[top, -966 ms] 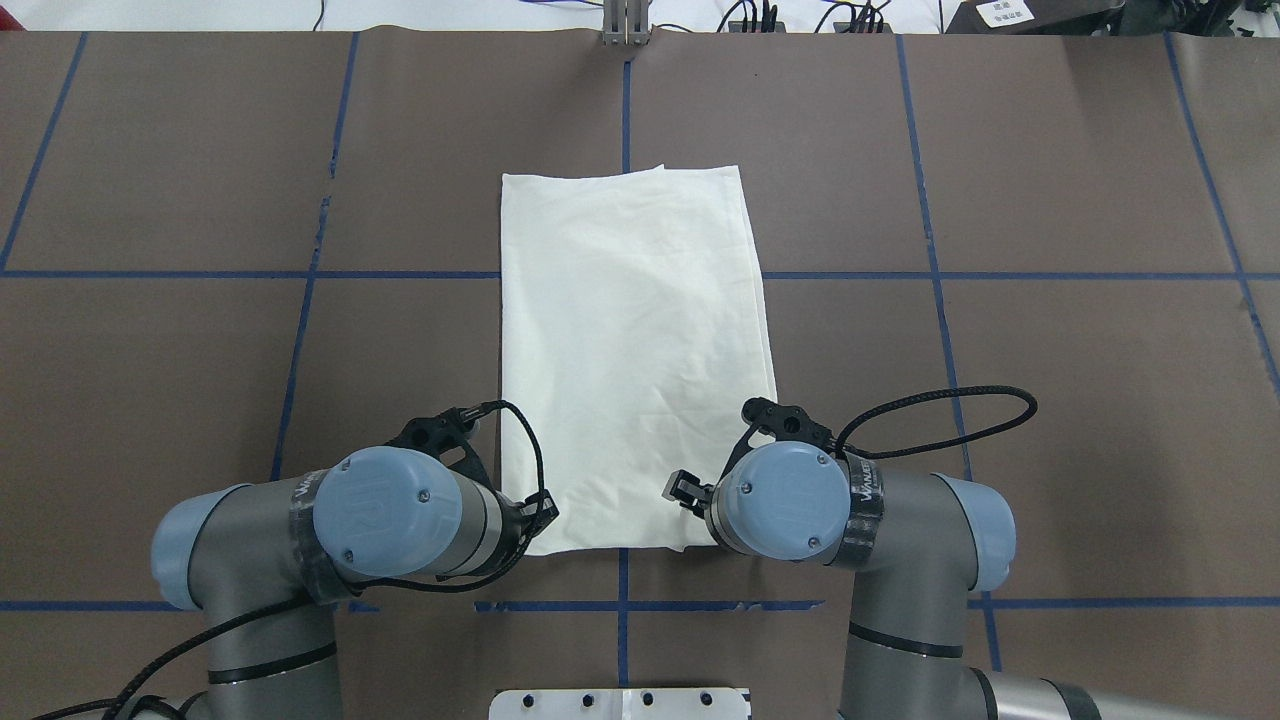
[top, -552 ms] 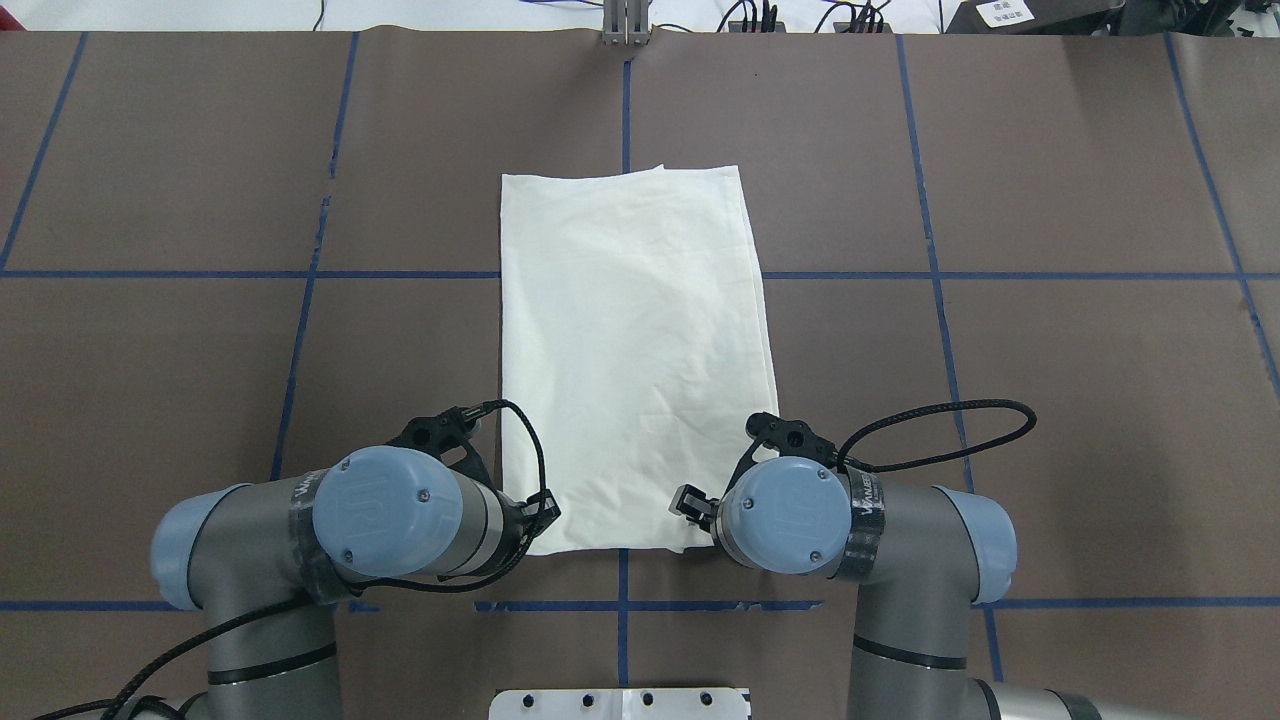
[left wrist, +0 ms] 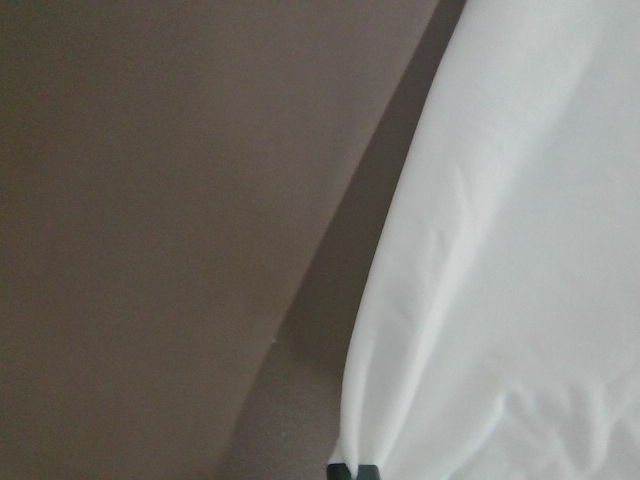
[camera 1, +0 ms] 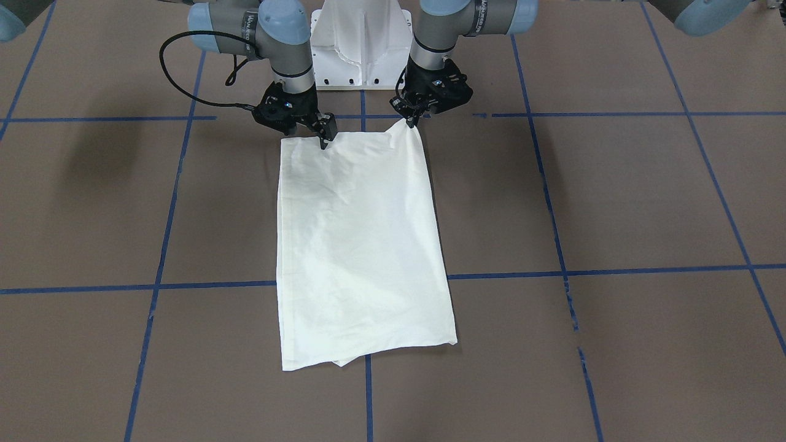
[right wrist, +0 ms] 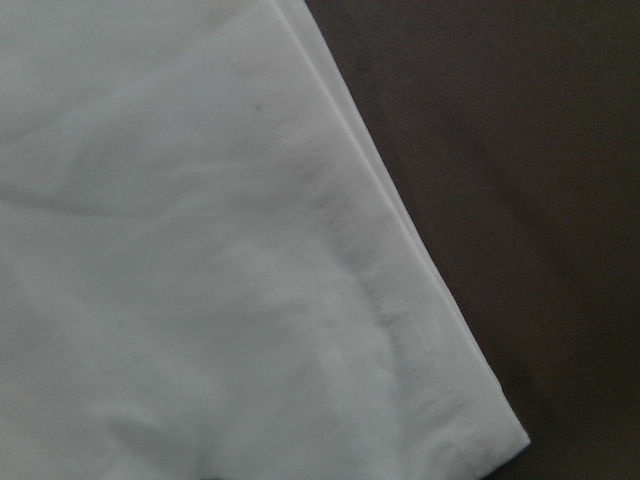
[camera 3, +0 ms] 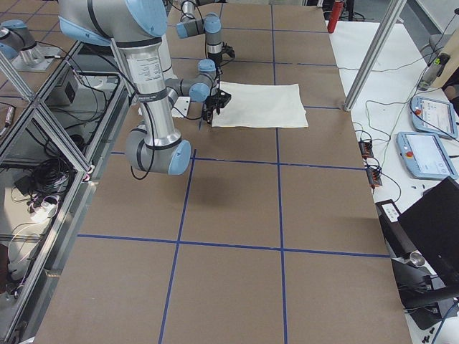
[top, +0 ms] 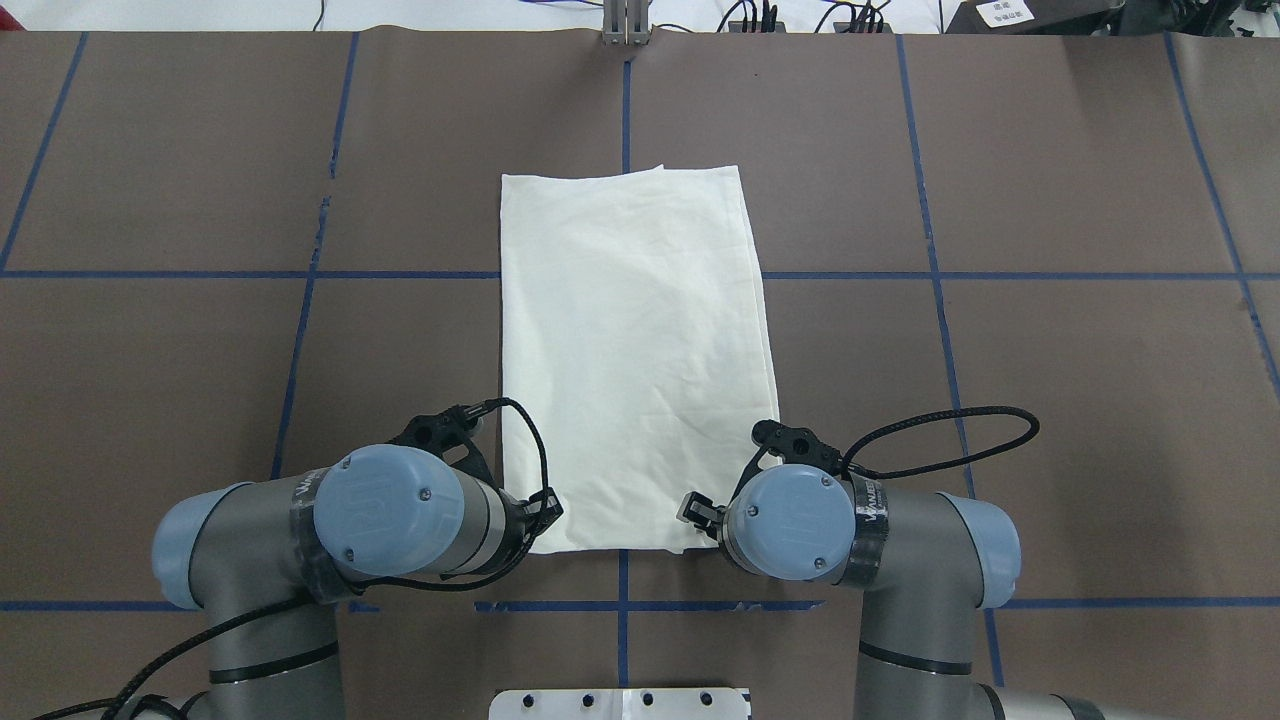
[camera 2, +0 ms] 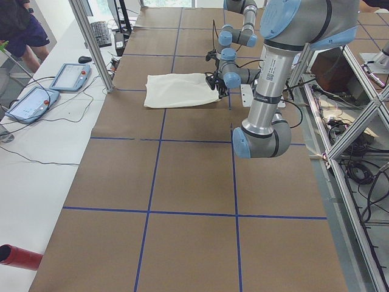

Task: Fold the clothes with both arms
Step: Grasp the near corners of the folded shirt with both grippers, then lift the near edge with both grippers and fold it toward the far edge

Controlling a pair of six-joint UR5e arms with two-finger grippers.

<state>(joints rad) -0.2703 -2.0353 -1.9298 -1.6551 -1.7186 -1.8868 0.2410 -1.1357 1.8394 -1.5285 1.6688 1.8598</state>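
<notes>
Your brown bench [top: 1050,350] carries the T-shirt [top: 630,350] at its centre, plain side up, lying as a long narrow rectangle with no sleeves showing, so I judge the side folds done and the end-over-end fold left to do. Both arms stand over the short edge nearest the robot. Your left end effector [camera 1: 410,121] is pinched narrow on one corner and holds it a little off the bench; your right end effector [camera 1: 323,140] touches the other corner, but its jaws are still open

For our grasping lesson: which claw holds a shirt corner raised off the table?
The left claw: a corner of the shirt peaks up into it, casting a shadow; the corner by the right claw lies flat.
</notes>
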